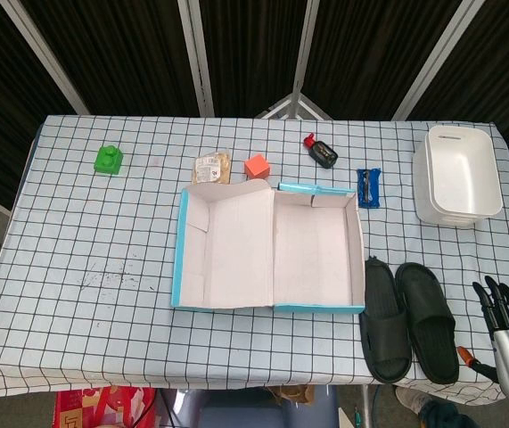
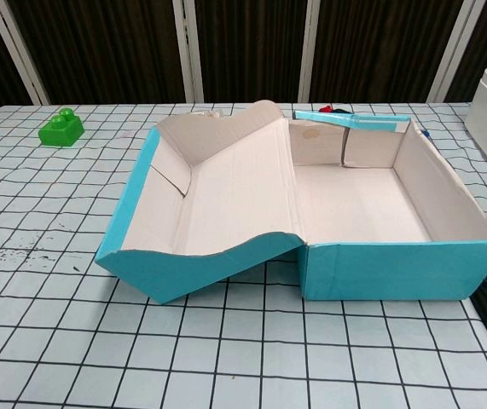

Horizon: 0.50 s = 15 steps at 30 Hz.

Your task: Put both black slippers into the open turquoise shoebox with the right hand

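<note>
Black pair: two slippers, the near slipper point(image 1: 386, 318) just beside the box's right wall, the far slipper point(image 1: 428, 321) touching it on the outer side, both flat on the table point(image 1: 85, 250), soles down, toes toward me.
Box: turquoise shoebox point(image 1: 357, 259), open, lid folded out to its left, floor bare (the chest view shows it best).
Right hand: my right hand point(image 1: 508, 312) hovers at the table's right edge, near the far slipper but apart from it, fingers spread and holding nothing.
Left hand: the head view shows only its orange thumb tip, at the left edge.
Progress: my judgement, nothing is in the box yet; both slippers wait.
Handling: they look like soft moulded foam, so likely light, a bit bendy, matte enough not to slip, and not fragile.
Grip: I would take the far slipper first, by the strap across its front, or pinch its outer side edge; the strap gives the fingers something to hook.
Risk: a sole may flop and catch on the box's right wall, so lift clear of the rim.
Bystanders: white tub point(image 1: 457, 175), green block point(image 1: 108, 159), well apart.
</note>
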Available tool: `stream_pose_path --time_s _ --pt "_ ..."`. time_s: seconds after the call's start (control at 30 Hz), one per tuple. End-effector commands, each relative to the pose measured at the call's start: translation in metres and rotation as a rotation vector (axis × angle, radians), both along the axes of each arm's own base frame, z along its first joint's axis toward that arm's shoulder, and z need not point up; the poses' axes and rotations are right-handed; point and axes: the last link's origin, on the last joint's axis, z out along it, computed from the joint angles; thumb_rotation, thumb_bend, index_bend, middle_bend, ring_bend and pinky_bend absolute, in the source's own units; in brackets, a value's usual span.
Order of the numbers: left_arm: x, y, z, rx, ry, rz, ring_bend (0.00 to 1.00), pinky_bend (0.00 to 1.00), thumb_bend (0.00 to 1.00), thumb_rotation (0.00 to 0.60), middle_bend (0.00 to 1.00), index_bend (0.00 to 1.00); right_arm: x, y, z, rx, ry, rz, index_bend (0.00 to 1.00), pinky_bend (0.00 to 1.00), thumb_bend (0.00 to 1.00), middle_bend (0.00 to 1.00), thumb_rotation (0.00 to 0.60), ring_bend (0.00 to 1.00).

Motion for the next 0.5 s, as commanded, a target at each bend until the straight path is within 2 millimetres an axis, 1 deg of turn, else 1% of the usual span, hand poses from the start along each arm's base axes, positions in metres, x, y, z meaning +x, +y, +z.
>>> stream_pose_path --time_s 0.03,0.37,0.5 --pt "0.001 -0.001 -0.001 -0.004 -0.002 -0.005 0.00 0.02 0.37 0.600 0.00 0.03 0.001 0.000 -0.002 0.015 -0.016 0.001 0.01 0.12 0.12 0.03 0.600 0.06" --pt "0.002 -0.001 0.000 -0.004 -0.007 -0.007 0.00 0.02 0.37 0.600 0.00 0.03 0.003 0.003 -0.008 0.060 -0.065 -0.002 0.01 0.12 0.12 0.03 0.600 0.06" --pt "0.001 -0.002 0.002 -0.005 -0.018 -0.001 0.00 0.02 0.37 0.600 0.00 0.03 0.003 0.013 -0.016 0.101 -0.109 -0.035 0.01 0.12 0.12 0.03 0.600 0.06"
